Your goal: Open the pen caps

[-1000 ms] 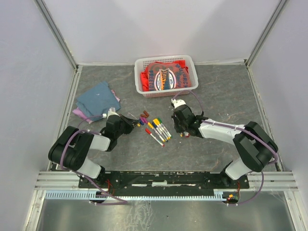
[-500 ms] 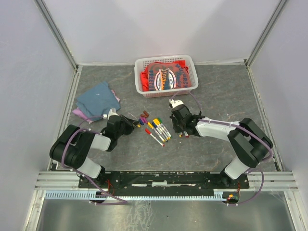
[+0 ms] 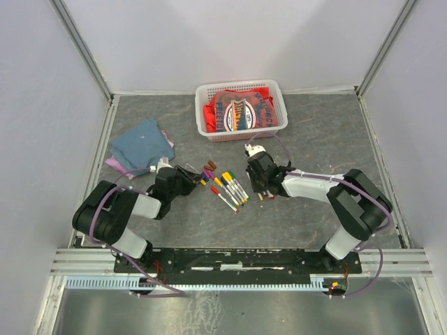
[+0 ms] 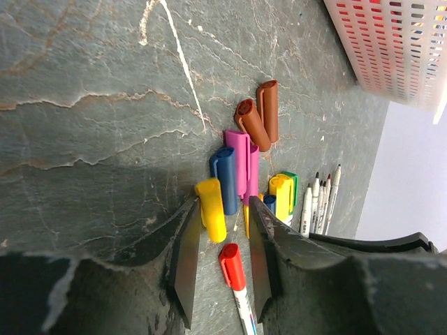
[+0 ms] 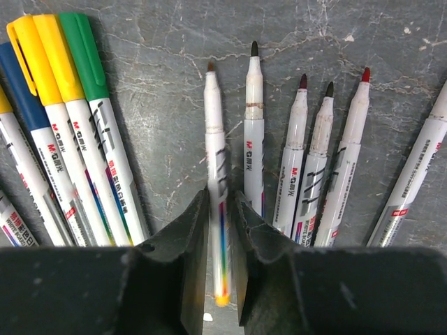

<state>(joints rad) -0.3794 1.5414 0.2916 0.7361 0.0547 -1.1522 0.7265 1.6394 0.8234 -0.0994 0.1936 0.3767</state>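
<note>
L arm low at near-left corner. left gripper (image 4: 222,230) has fingers apart, w/ a red-capped pen (image 4: 234,269) lying on desk between them. yellow cap (image 4: 211,208) just beside one fingertip

R arm stretches from near-right corner to mid desk. right gripper (image 5: 220,209) is slightly open around an uncapped pen (image 5: 216,118), dark tip pointing away from wrist. Flat on desk either side of it: spare uncapped pens (image 5: 311,160) in a row on one side, capped pens (image 5: 77,118) (yellow, green, blue tops) on the other

Past yellow cap, mid desk, bunched & touching: blue cap (image 4: 225,180), two pink caps (image 4: 239,162), then brown caps (image 4: 253,124), x2 side by side

Folded cloths (image 3: 142,143) twd left edge

White basket (image 3: 239,83) at far edge, centre, w/ red fabric (image 3: 241,112) inside
</note>
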